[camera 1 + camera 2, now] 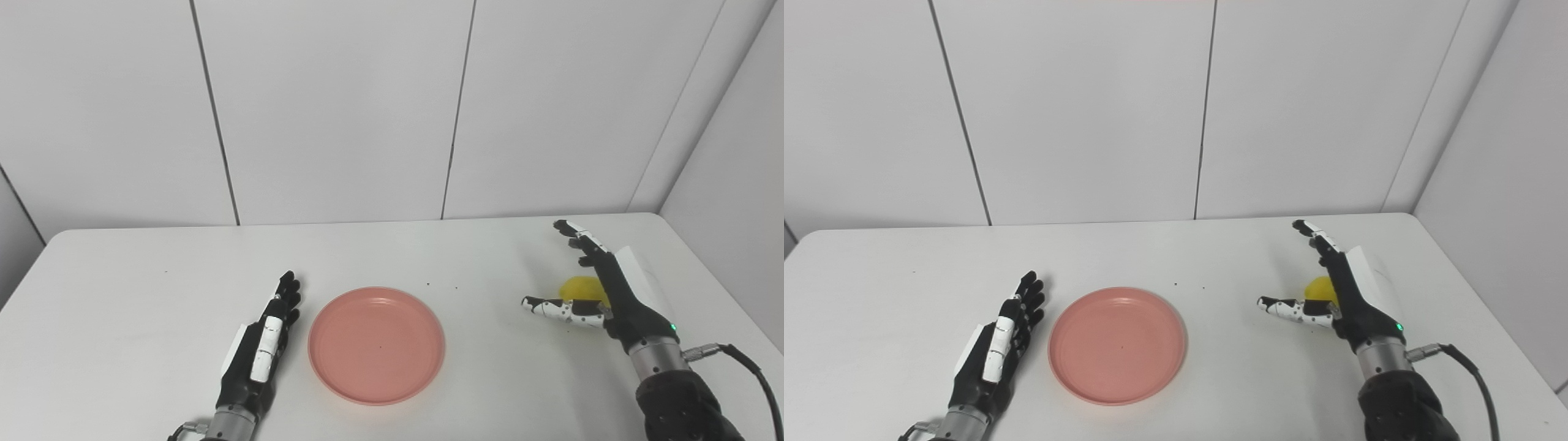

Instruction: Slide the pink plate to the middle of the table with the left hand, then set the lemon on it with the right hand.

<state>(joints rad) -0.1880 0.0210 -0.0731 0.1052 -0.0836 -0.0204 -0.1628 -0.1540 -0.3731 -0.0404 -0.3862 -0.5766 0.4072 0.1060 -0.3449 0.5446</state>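
Observation:
The pink plate [376, 345] lies flat on the white table [153, 294], near the middle and close to the front edge. My left hand [260, 346] rests just left of the plate with its fingers straight, open, not touching the rim. The yellow lemon [582, 288] sits at the right of the table, mostly hidden behind my right hand [603, 294]. That hand is open, its fingers stretched out above and beyond the lemon and its thumb [560, 308] reaching out to the left in front of it. I cannot tell whether the palm touches the lemon.
White wall panels [392, 110] rise behind the table and along its right side. A black cable [753, 373] runs from the right wrist. A few dark specks [441, 286] mark the tabletop behind the plate.

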